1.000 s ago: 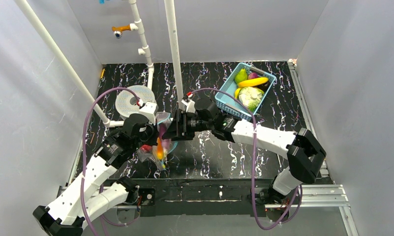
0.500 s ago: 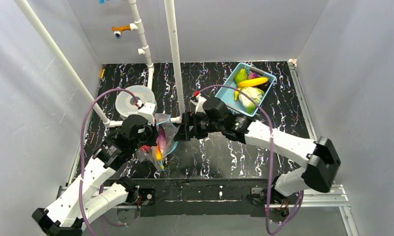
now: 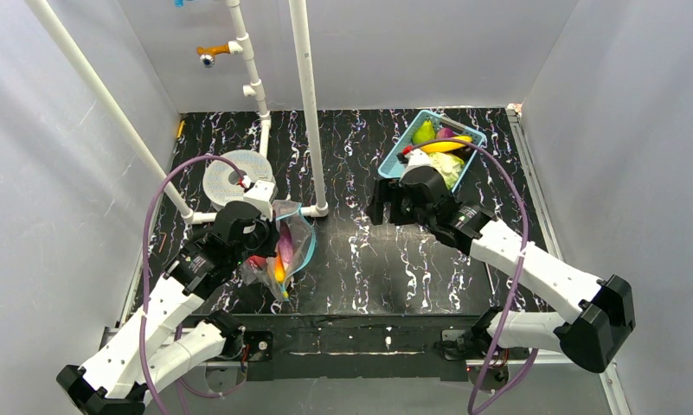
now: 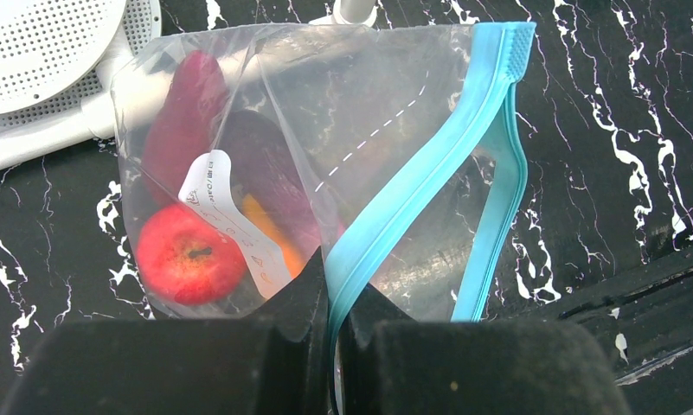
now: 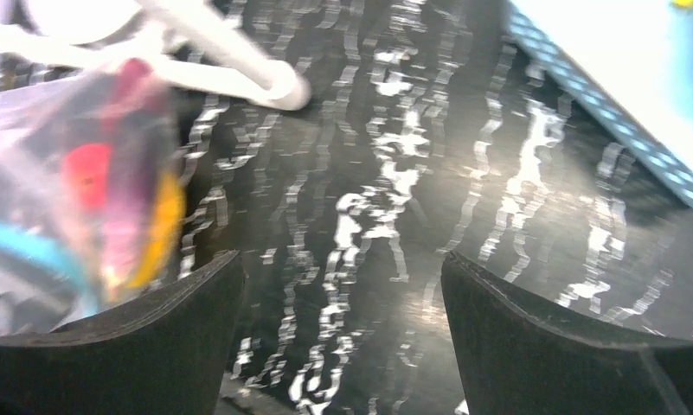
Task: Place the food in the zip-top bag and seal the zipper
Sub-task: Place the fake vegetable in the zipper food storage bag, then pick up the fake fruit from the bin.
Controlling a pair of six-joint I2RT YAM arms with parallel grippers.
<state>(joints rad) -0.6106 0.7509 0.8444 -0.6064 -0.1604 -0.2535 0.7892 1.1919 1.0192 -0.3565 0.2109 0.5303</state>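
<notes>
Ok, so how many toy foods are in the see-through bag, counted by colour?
Inside the zip-top bag, as the left wrist view shows it:
Red apple: 1
Dark red piece: 1
Purple piece: 1
Orange piece: 1
Total: 4 that show through the plastic
</notes>
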